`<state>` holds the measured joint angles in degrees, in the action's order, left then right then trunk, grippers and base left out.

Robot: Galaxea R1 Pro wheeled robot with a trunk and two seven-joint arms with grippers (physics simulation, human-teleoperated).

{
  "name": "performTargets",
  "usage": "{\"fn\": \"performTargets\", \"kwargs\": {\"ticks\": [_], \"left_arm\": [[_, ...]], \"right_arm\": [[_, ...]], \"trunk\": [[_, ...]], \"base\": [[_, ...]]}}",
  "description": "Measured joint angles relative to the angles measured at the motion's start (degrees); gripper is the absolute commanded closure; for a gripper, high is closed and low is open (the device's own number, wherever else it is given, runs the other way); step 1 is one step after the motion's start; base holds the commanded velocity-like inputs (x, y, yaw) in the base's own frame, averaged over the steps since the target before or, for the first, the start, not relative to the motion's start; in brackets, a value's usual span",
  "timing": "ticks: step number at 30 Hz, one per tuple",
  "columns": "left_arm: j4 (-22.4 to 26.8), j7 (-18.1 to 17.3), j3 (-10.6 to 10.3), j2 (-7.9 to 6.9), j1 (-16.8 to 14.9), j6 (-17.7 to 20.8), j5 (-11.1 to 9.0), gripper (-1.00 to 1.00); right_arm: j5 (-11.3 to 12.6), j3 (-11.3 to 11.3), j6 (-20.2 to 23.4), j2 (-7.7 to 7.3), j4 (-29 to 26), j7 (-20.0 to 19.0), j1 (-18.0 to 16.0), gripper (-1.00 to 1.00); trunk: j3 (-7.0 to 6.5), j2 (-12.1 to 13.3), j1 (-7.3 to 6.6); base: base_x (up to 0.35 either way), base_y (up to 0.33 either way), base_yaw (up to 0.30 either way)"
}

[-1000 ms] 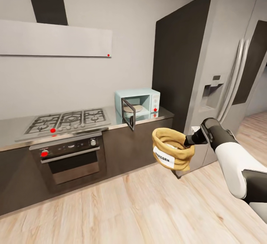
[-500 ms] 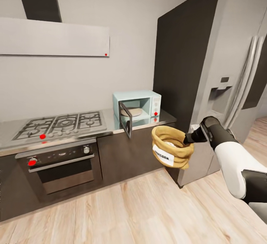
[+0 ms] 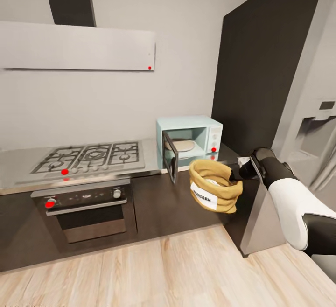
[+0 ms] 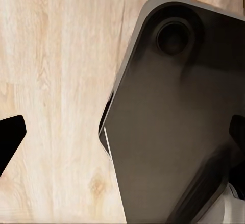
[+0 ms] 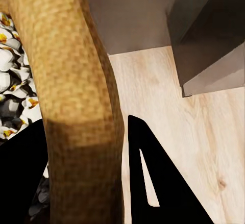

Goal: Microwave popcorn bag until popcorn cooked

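Observation:
The tan popcorn bag (image 3: 213,186) with its white label hangs in the air in front of the dark cabinets, just below and to the right of the microwave (image 3: 189,140). My right gripper (image 3: 237,174) is shut on the bag's rolled rim (image 5: 81,106), a black finger (image 5: 153,183) on each side. Pale popcorn (image 5: 11,76) bits lie inside the sack. The mint microwave stands on the steel countertop (image 3: 150,153) with its door (image 3: 171,160) swung open toward me. My left gripper (image 4: 122,137) is open over the wood floor beside my own dark base.
A gas hob (image 3: 88,155) sits left of the microwave, with a built-in oven (image 3: 86,209) under it and a white hood (image 3: 77,45) above. A tall dark panel (image 3: 256,64) and steel fridge (image 3: 310,120) stand close on the right. Wood floor (image 3: 154,269) lies before the cabinets.
The whole view has shifted as my base moved nearer the counter; the microwave now looks closer and the fridge has slid further right. The bag stays held in my right gripper.

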<state>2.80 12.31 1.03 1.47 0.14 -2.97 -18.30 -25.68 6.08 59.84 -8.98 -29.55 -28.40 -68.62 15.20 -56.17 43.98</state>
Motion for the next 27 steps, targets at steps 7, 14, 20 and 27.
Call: {"fn": "performTargets", "kwargs": {"ticks": [7, 14, 20, 27], "left_arm": [[0.04, 0.01, 0.03, 0.0, -0.02, -0.06, 0.0, -1.0], [0.08, 0.02, -0.04, 0.0, -0.02, -0.06, 0.01, -1.0], [0.09, 0.02, -0.04, 0.0, 0.01, -0.07, 0.01, -1.0], [0.09, 0.02, 0.04, 0.0, 0.01, -0.07, 0.0, -1.0]], "right_arm": [[0.08, 0.03, 0.03, 0.03, 0.08, 0.04, 0.01, 1.0], [0.24, -0.02, 0.01, 0.29, 0.23, 0.02, 0.02, 1.0], [0.06, 0.06, -0.01, 0.13, 0.03, -0.16, 0.01, 1.0], [-0.05, 0.01, 0.01, 0.11, -0.6, -0.14, 0.02, 1.0]], "trunk": [[0.09, 0.0, 0.0], [0.09, 0.01, 0.02], [0.09, 0.01, 0.02], [0.09, 0.01, 0.02]], "base": [[0.201, -0.145, 0.121], [0.057, -0.038, 0.002], [0.001, 0.0, 0.0], [0.0, 0.0, 0.0]]}}
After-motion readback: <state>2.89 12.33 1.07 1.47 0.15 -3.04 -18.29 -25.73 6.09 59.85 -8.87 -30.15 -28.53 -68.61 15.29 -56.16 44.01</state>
